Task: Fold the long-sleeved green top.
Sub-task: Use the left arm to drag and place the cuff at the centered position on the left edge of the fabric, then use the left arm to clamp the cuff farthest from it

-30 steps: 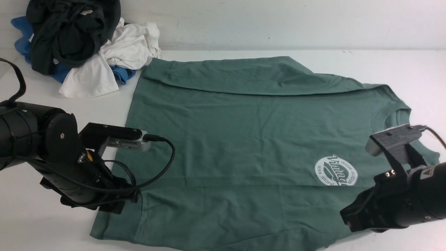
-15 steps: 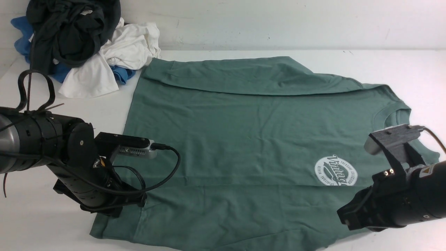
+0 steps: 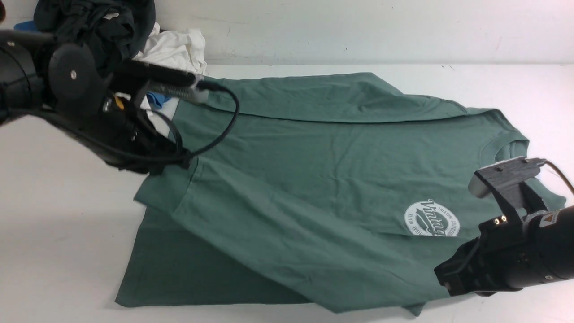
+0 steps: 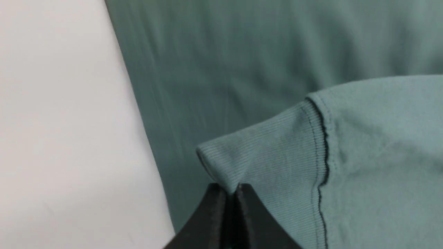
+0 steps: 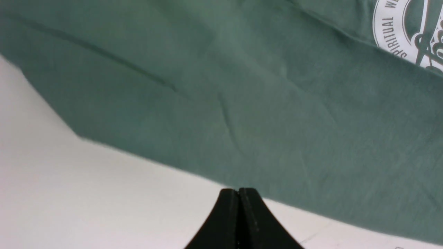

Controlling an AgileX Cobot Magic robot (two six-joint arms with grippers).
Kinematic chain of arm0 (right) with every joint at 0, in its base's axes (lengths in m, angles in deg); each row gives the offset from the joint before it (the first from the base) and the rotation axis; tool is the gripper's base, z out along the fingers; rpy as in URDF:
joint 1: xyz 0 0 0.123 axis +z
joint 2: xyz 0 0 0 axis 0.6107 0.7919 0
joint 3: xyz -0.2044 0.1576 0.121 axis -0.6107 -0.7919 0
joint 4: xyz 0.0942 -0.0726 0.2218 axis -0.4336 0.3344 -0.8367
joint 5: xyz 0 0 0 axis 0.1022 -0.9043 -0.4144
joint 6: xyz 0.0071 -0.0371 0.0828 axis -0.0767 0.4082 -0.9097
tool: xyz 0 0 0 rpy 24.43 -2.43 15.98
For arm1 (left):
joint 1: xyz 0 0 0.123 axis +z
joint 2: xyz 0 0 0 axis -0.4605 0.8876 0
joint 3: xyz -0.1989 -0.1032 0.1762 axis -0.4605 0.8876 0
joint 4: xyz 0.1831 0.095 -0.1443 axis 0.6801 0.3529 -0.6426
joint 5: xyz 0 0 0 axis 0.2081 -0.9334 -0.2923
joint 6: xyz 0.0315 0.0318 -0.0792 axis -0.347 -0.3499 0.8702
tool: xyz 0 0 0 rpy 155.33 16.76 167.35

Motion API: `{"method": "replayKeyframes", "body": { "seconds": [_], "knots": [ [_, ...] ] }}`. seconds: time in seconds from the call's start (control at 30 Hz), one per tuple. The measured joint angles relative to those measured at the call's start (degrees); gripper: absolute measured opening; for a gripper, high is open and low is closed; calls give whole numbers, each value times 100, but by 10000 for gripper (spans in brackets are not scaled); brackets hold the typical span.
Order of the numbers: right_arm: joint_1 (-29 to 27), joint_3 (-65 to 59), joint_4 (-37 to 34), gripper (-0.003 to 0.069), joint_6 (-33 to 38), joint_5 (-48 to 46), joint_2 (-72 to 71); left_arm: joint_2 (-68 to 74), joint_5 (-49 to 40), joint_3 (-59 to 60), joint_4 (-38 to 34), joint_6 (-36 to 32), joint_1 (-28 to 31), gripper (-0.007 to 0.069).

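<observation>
Caught the start of the near-sleeve fold. Pressed the jaws of the left gripper (image 4: 231,189) together on the ribbed cuff (image 4: 273,148) of the green long-sleeved top (image 3: 323,161), after standing spread beside that cuff a second before. Raised the cuff off the body of the top in the last half second and carried it up and away from the robot, toward the heap of black garment (image 3: 98,22) and white garment (image 3: 175,49) at the far left. Drew the sleeve into a slanting ridge running from the cuff down to the near right edge, and left the cloth beneath it in shadow at the near left corner. Otherwise left the top spread front-up across the table, round white logo (image 3: 432,218) toward the robot's right. Kept the right gripper (image 5: 238,191) low at the near right edge, below the logo, jaws pressed together as before; no cloth was caught there. Judged the grasp secure and the sleeve fold begun. Had yet to lay the sleeve across the body or fold the body itself.
</observation>
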Motion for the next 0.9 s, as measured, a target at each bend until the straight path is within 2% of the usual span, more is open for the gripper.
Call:
{"method": "replayKeyframes", "body": {
  "seconds": [0.17, 0.5, 0.63, 0.77, 0.9],
  "knots": [
    [0, 0, 0, -14, 10, 17, 0, 536, 157, -875, 231, -41, 0, 2],
    [0, 0, 0, -14, 21, 36, 0, 2938, 143, -2706, 719, 182, 0, 18],
    [0, 0, 0, -14, 21, 109, 0, 3540, -210, -3512, 892, 310, 0, 137],
    [0, 0, -142, -14, 48, 286, 130, 3835, -658, -4344, 751, 376, 88, 271],
    [0, 59, -659, -14, 494, 454, 401, 4245, -1025, -5182, 525, 275, 278, 314]
  ]
}}
